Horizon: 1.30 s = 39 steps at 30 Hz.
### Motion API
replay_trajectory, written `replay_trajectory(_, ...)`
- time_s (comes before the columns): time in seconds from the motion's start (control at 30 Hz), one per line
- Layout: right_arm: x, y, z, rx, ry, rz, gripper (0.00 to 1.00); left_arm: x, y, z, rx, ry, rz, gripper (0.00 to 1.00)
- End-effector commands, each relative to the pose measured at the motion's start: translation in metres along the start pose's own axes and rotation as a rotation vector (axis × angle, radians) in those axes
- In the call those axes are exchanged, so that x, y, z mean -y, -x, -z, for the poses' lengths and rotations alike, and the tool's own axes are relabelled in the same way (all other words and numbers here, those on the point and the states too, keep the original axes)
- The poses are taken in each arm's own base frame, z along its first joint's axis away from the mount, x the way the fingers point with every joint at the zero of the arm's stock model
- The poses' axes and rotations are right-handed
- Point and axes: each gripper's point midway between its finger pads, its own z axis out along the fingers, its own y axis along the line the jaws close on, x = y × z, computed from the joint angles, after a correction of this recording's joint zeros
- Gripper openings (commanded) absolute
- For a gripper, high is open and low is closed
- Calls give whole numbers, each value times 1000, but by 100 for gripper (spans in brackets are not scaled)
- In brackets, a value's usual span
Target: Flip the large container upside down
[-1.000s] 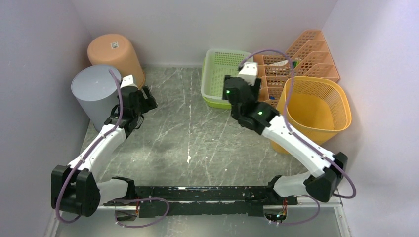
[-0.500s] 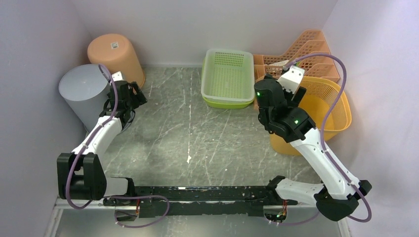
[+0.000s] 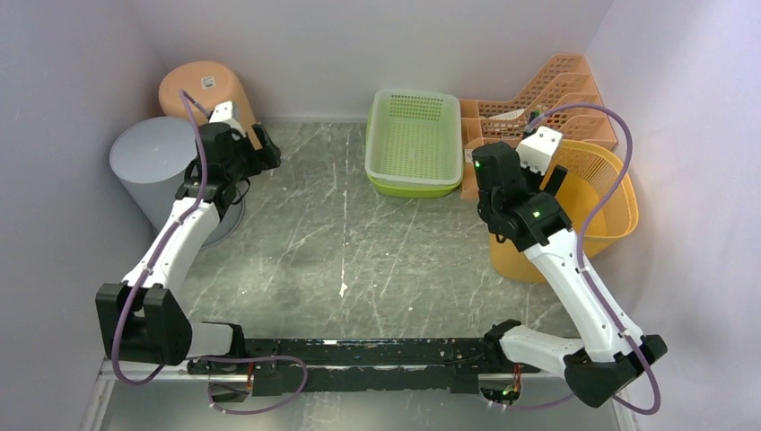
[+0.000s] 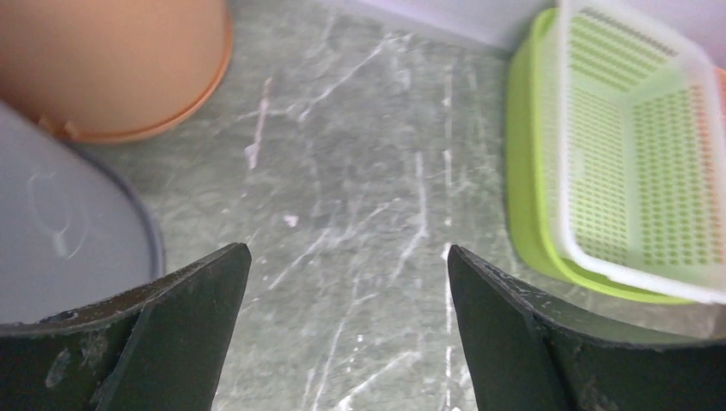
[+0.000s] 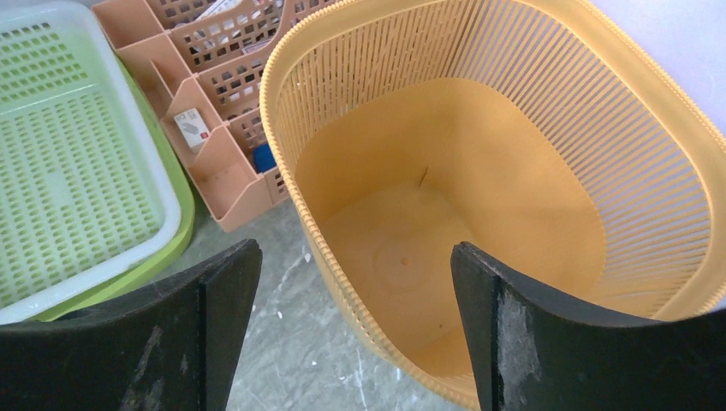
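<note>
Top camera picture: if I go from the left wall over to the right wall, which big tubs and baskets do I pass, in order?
Grey bin → peach bucket → green tray basket → yellow basket. The orange rack overlaps the yellow basket, so I left it out.

Bright even light, faint soft shadows, wrist-view foregrounds slightly blurred

Pale lilac walls (image 3: pixel 377 45) on three sides, grey-green marbled tabletop (image 3: pixel 341 242) with white veins, even light
</note>
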Motion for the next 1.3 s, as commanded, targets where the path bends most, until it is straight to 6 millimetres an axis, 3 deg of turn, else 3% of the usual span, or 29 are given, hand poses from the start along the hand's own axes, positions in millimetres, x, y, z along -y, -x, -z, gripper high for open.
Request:
replay_trajectory(0.0,-5,-6,-11,-24,11,10,80,46,21,26,7,-145,-98,98)
replay_trajectory(0.17,-5,-10,-11,-24,40,11,68,69,28,46,16,-216,-141,99)
replay_trajectory(0.3,-5,-17,-14,-37,50,48,65,79,32,59,31,-244,-174,100)
replay_trajectory(0.53,-15,-44,-26,-137,80,139,66,83,33,68,30,-247,-200,100)
replay_trajectory(0.8,-23,-60,-33,-186,90,170,53,91,46,79,66,-277,-202,100)
replay_trajectory(0.93,-23,-73,-37,-206,79,188,35,90,47,84,78,-273,-206,100)
replay_trajectory(1.03,-20,-77,-38,-206,61,182,11,88,47,85,75,-267,-207,100)
replay_trajectory(1.1,-18,-74,-38,-200,52,172,1,89,47,85,75,-273,-208,100)
replay_trajectory(1.27,-12,-49,-32,-167,44,149,0,94,56,91,84,-281,-211,100)
